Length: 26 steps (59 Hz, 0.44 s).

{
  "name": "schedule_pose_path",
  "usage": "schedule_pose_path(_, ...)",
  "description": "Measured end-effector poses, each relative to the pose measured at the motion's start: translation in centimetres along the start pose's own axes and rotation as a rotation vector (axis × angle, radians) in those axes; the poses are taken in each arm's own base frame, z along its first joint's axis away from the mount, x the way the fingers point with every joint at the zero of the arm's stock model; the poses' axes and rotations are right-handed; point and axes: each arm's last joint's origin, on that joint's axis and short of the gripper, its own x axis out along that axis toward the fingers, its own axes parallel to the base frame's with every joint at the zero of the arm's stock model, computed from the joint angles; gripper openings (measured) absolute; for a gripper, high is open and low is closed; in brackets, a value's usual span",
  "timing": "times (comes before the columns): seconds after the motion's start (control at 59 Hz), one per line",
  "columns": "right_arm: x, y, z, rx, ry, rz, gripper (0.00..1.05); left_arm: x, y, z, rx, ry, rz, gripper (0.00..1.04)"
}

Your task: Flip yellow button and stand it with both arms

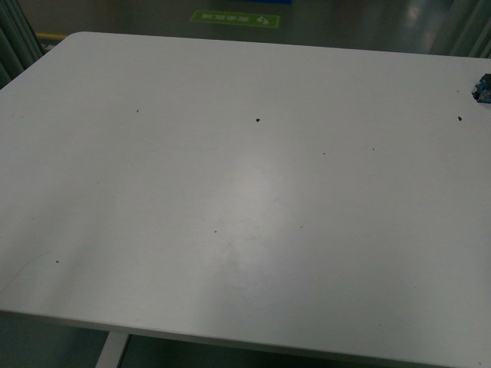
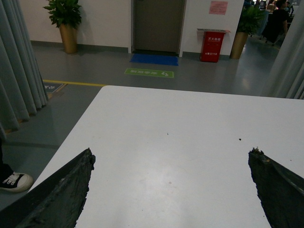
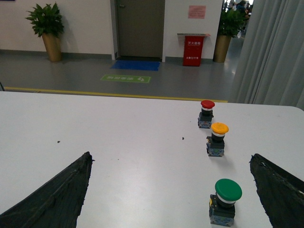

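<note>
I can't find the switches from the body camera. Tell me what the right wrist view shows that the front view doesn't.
Only the right wrist view shows three upright push-button switches in a row: red-capped, yellow-capped, green-capped, plus its spread dark fingers. The front view shows only part of the red-capped switch, cut off at the picture's right edge. Both show the white tabletop with dark specks and the green floor sign.

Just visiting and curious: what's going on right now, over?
Both tools open, holding nothing. Yellow-capped push-button switch upright on white table, between red-capped switch and green-capped switch. Nothing blocking it.
</note>
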Motion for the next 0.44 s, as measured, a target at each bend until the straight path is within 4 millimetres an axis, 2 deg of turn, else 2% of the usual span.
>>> schedule_pose_path(0.441, 0.00, 0.00, 0.00, 0.000, 0.000, 0.000, 0.97, 0.00, 0.00, 0.00, 0.000, 0.000, 0.000, 0.98)
